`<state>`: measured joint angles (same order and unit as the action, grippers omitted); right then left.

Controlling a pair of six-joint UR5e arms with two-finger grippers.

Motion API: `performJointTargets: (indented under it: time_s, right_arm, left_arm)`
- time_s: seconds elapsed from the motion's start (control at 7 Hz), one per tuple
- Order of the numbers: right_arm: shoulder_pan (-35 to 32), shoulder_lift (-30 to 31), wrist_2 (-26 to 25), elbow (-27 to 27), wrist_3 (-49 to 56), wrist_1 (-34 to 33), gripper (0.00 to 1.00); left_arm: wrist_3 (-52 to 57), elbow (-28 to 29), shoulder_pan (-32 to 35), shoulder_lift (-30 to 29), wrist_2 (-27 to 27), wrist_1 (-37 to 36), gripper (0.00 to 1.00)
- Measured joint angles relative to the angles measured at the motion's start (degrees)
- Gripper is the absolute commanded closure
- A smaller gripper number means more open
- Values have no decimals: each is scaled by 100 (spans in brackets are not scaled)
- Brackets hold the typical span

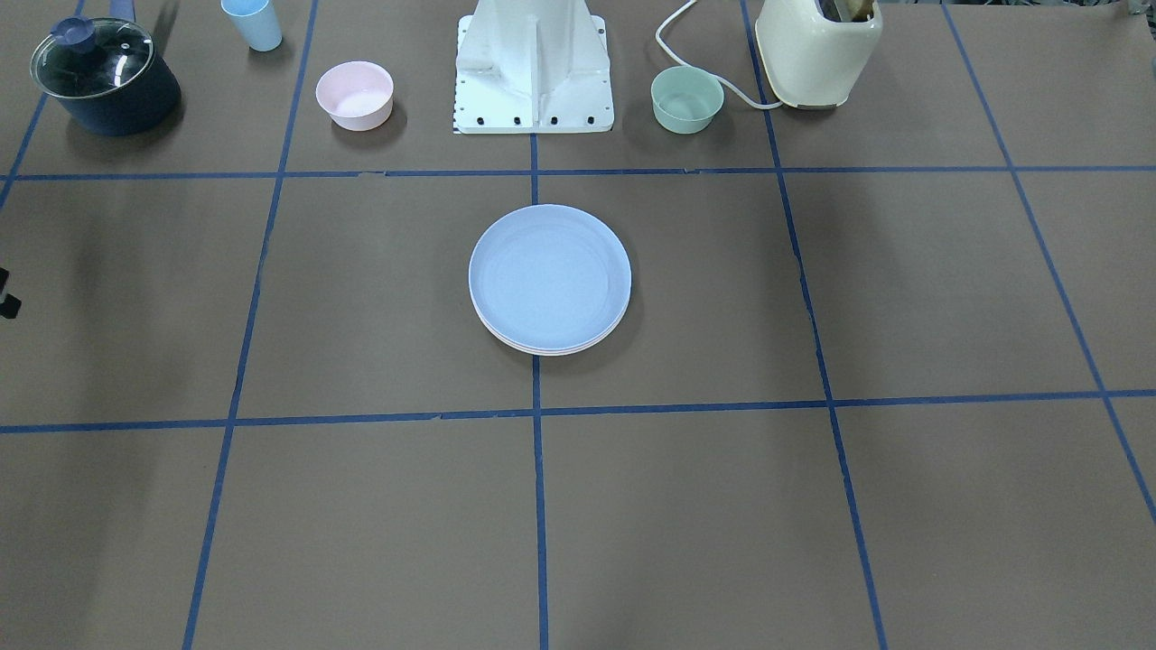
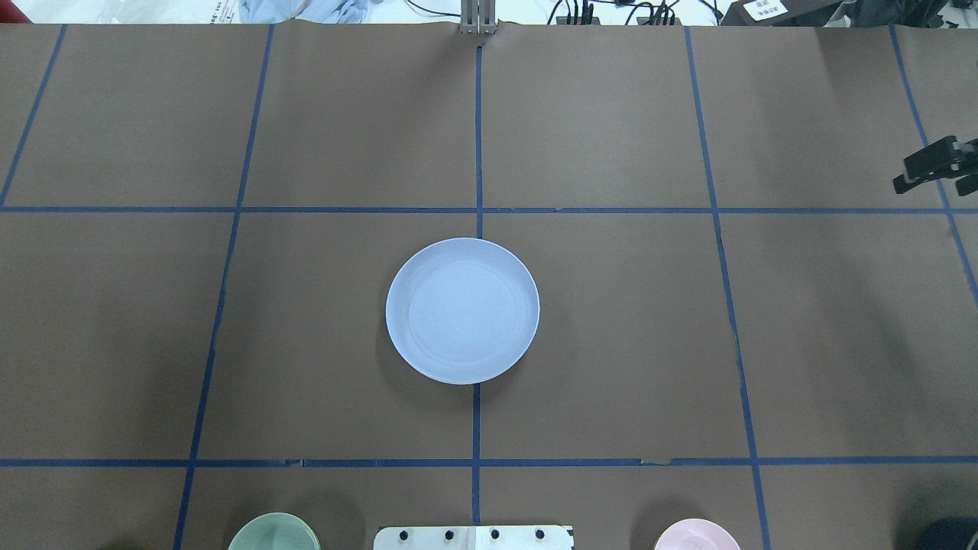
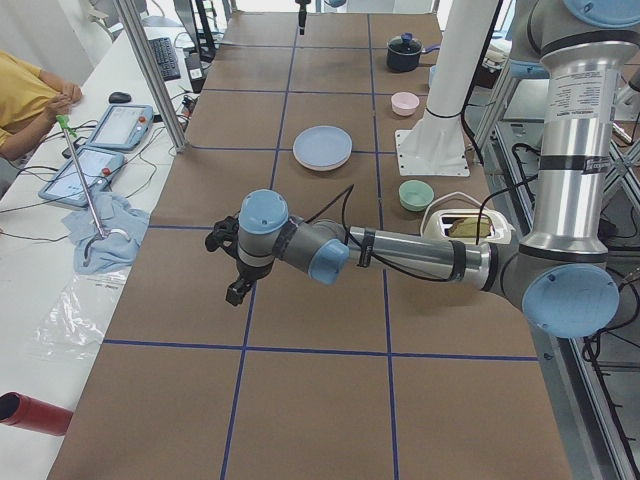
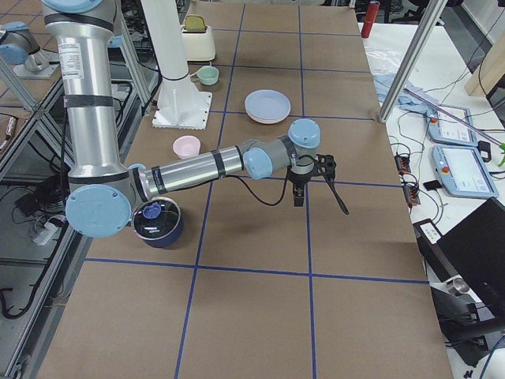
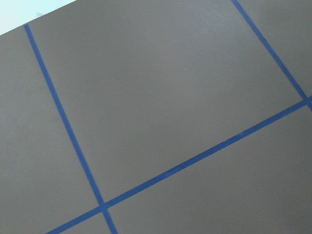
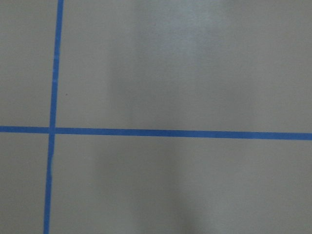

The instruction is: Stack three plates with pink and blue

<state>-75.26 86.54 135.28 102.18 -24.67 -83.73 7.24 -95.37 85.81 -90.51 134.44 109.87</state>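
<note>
- Stacked plates at centre of counter, blue on top, paler rims beneath.
- Over bare counter, left end effector, well apart from plates; wide open.
- Same for right end effector, also wide open.

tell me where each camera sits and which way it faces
Front-facing: across the table, down on plate stack; robot base at top.
Overhead: above the table, looking down; right arm at right edge.
Exterior left: table's left end; left arm near.
Exterior right: table's right end; right arm near.
Left wrist: facing taped table; no body.
Right wrist: same.
Front-facing and overhead share the plate stack.
</note>
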Motion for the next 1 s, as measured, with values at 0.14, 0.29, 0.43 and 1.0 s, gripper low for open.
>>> performJointTargets:
  time_s: [0.14, 0.29, 0.43, 1.0]
  right_arm:
    - [-316, 23, 57, 1, 592, -350, 0]
    - [-556, 72, 77, -1, 1111, -631, 0]
    - [-734, 181, 85, -4, 1525, -804, 0]
    - [-937, 438, 63, -66, 1968, -916, 0]
  left_arm:
    - [68, 29, 55, 3, -1, -15, 0]
    - [86, 32, 73, 1, 0, -16, 0]
    - [93, 32, 75, 0, 7, -6, 0]
    - [102, 81, 85, 18, 15, 41, 0]
